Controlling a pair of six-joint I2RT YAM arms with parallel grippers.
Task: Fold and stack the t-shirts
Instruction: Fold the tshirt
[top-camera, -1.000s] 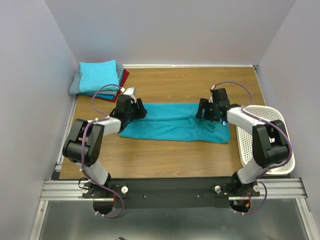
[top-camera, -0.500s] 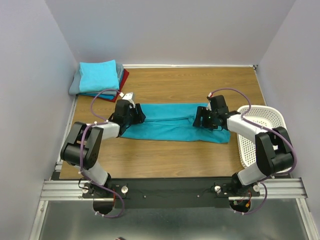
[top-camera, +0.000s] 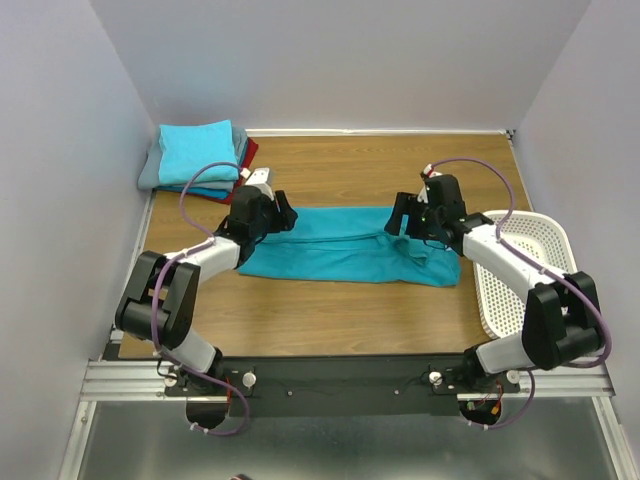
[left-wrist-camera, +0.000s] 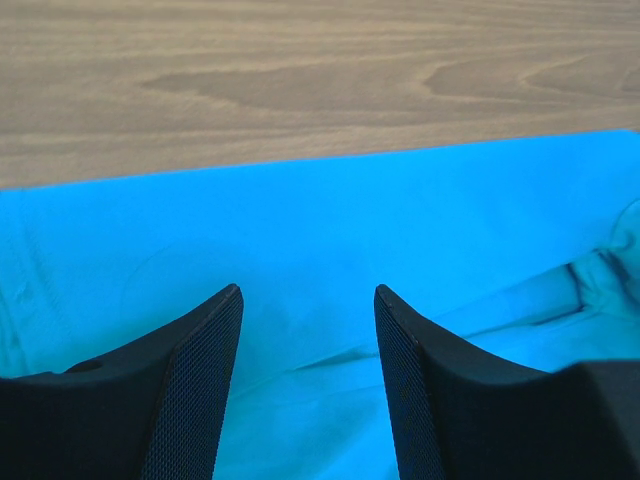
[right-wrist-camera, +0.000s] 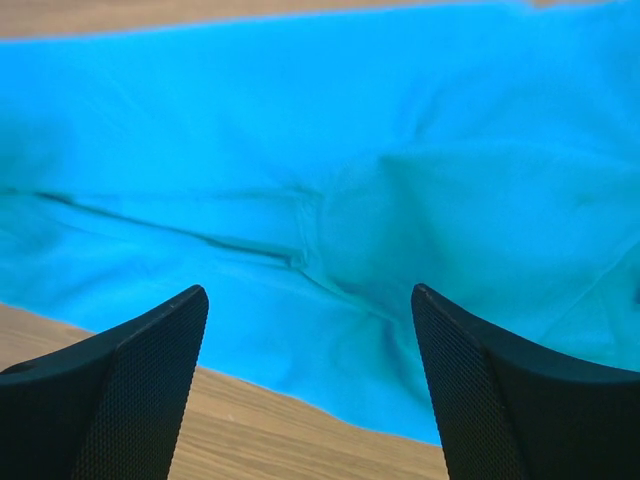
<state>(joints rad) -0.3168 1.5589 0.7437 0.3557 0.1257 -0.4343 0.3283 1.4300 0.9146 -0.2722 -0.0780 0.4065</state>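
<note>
At the far left I count one stack of folded t-shirts (top-camera: 200, 155), turquoise on top. My left gripper (left-wrist-camera: 308, 292) hangs spread open over the one teal-blue t-shirt (top-camera: 340, 255), which lies mid-table as a long band. The right gripper (right-wrist-camera: 309, 289) is likewise spread. One white basket (top-camera: 548, 236) sits rightmost.

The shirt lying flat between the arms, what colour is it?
The t-shirt is plain teal-blue, clearest in the left wrist view.

Matt wood grain on the table (top-camera: 330, 315), pretty smooth. Soft matt cloth for the teal shirt (top-camera: 350, 250), lightly creased, with the same sort of fabric in the folded pile (top-camera: 200, 155). Fine rough dotted texture on the black fingers (left-wrist-camera: 195, 400), no shine. White holey plastic for the basket (top-camera: 560, 245). Dull brushed metal on the rail (top-camera: 570, 375).
</note>
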